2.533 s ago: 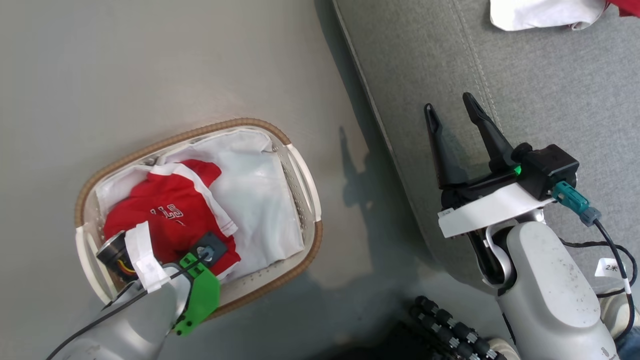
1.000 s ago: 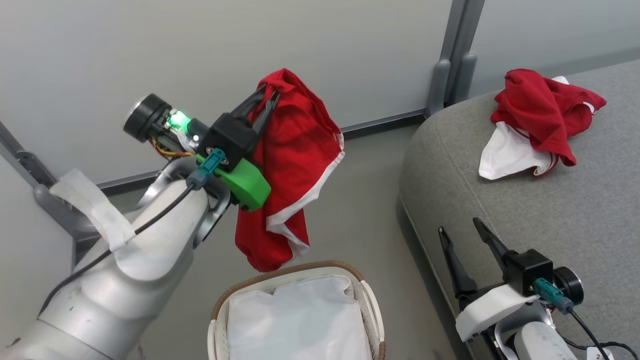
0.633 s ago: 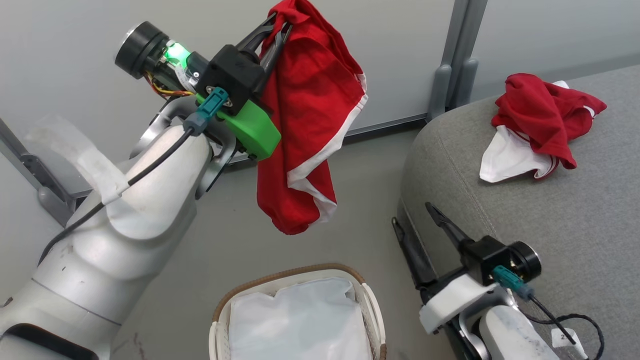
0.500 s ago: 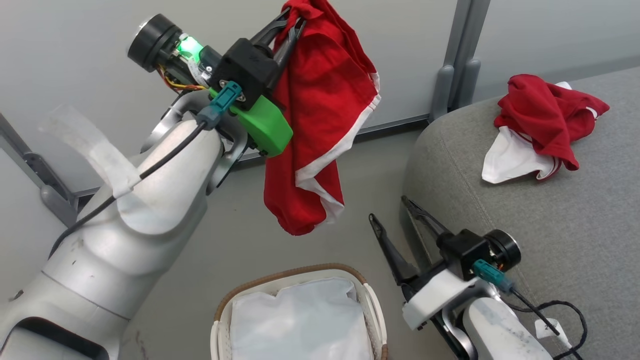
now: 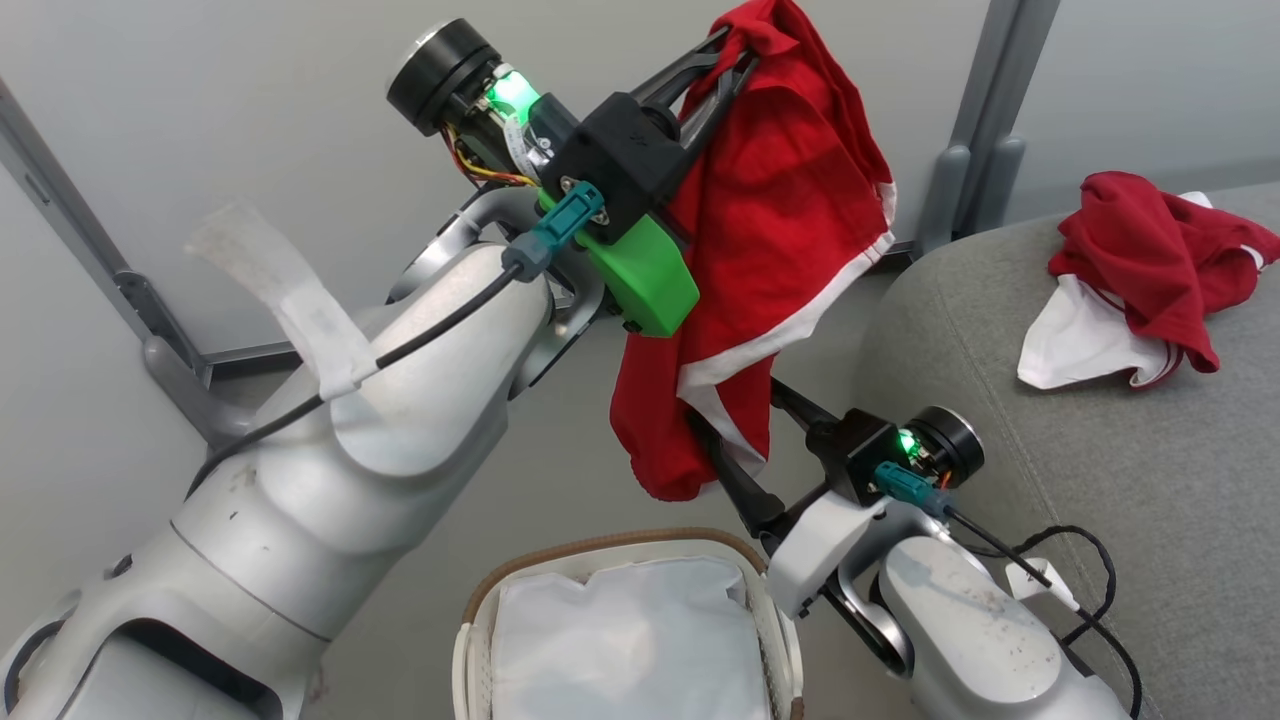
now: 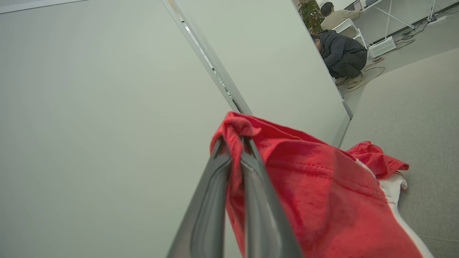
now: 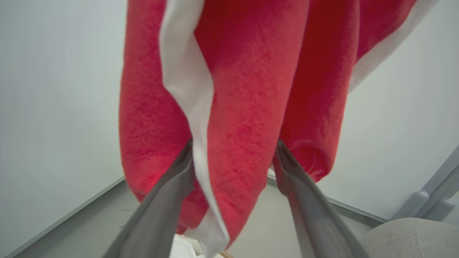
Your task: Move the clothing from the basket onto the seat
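Now, set against the picture from half a second before, the red garment (image 5: 780, 200) is carried higher and nearer to the seat (image 5: 1100, 480). The head view itself is also shifted a little, since the basket (image 5: 600, 545) and the seat's rounded edge are both placed further across it. The right gripper (image 7: 233, 145), then well apart from the cloth, is now brought up beneath it.

The left gripper (image 5: 735, 50) is closed tight, and a bunched top edge of the red garment is pinched between its fingertips. From there the cloth is hung freely above the floor, over the far end of the basket and just beside the seat. The right gripper's fingers are spread wide with nothing clamped. A lower fold with white trim is draped between them and over their tips, but whether the pads are pressed against it cannot be told.

A second red garment (image 5: 1150, 260) with white lining is laid crumpled on the seat. The white liner (image 5: 620, 640) is seen inside the basket.
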You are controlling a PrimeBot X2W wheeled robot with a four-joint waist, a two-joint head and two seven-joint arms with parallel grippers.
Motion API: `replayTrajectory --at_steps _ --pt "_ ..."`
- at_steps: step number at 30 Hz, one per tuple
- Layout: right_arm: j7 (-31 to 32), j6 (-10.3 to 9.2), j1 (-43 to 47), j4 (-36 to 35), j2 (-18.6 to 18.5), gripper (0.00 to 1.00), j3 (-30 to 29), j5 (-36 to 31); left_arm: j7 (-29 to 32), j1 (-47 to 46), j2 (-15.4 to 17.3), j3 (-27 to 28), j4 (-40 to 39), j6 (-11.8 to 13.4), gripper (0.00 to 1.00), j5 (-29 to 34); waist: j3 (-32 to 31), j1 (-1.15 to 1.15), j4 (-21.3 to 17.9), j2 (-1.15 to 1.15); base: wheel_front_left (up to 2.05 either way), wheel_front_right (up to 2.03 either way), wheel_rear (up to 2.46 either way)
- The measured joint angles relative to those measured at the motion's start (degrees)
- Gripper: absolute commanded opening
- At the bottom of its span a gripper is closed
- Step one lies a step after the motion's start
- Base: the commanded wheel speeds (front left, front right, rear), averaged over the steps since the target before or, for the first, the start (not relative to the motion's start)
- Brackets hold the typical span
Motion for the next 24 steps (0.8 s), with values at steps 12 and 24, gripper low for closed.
replayTrajectory --at_steps 12,24 --pt "0.0 0.0 -3.2 2.9 0.0 0.0 1.7 2.4 -0.4 2.7 1.5 -0.6 -2.0 0.2 0.0 -2.1 0.6 0.0 1.8 0.0 0.0 0.0 0.0" --pt "0.0 0.0 -2.0 0.0 0.0 0.0 -0.3 2.3 -1.2 7.1 2.8 0.0 -0.4 1.2 0.27 -4.9 1.4 0.0 0.5 0.0 0.0 0.0 0.0"
